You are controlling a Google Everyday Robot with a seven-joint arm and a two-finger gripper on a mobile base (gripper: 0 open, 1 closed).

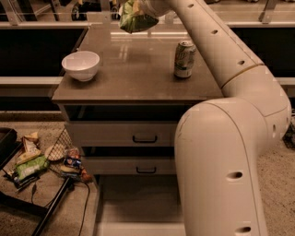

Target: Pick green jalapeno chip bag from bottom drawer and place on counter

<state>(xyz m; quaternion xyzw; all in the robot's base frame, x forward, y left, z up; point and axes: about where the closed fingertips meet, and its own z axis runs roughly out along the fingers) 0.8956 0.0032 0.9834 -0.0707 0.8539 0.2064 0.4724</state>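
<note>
The green jalapeno chip bag hangs crumpled at the top of the view, above the far part of the counter. My gripper is at the top edge, opening at the bag's upper end, mostly cut off by the frame. The bag is clear of the counter surface. The bottom drawer stands pulled open below, its flat floor bare; my arm hides its right part.
A white bowl sits on the counter's left, a green-and-white soda can on its right. Two upper drawers with dark handles are shut. Floor clutter with a pale green bag lies left. My big arm fills the right.
</note>
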